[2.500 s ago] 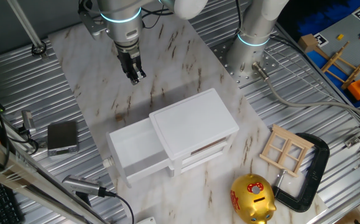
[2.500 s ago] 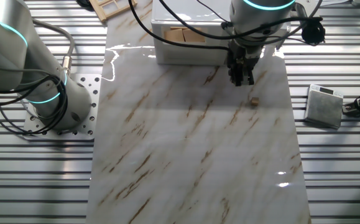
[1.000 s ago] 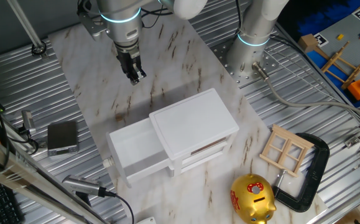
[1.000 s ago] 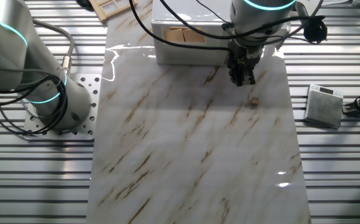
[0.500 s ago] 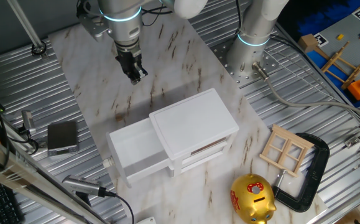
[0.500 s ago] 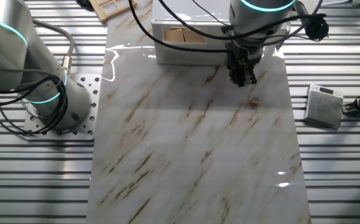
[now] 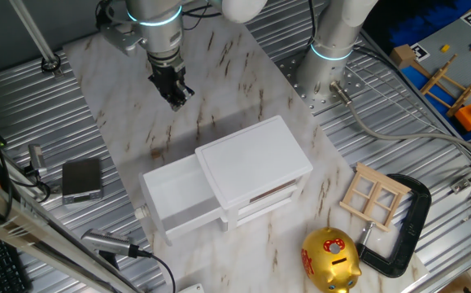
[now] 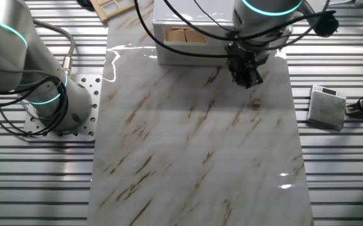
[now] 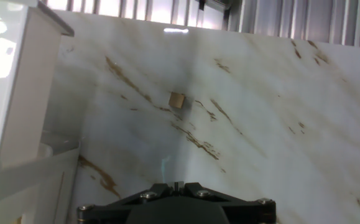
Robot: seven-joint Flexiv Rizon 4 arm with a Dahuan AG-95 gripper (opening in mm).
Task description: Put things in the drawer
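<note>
The white cabinet (image 7: pixel 253 167) stands on the marble board with its drawer (image 7: pixel 176 194) pulled out toward the knob (image 7: pixel 140 213). In the other fixed view, wooden blocks (image 8: pixel 182 36) lie in an opening in the cabinet's side. A small wooden block (image 8: pixel 255 102) lies on the board, also seen in the hand view as a small wooden block (image 9: pixel 177 100) ahead of the fingers. My gripper (image 7: pixel 176 98) hangs above the board beside the cabinet and drawer, a little short of the block (image 8: pixel 246 79). Its fingers (image 9: pixel 176 185) are shut with nothing held.
A grey box (image 7: pixel 82 179) lies on the ribbed table left of the board. A wooden window frame (image 7: pixel 375 195), a black clamp (image 7: pixel 407 218) and a gold piggy bank (image 7: pixel 330 259) sit past the cabinet. A second arm's base (image 7: pixel 331 57) stands at the board's edge.
The hand has turned about its wrist. The fingers stay shut; the block and drawer have not moved.
</note>
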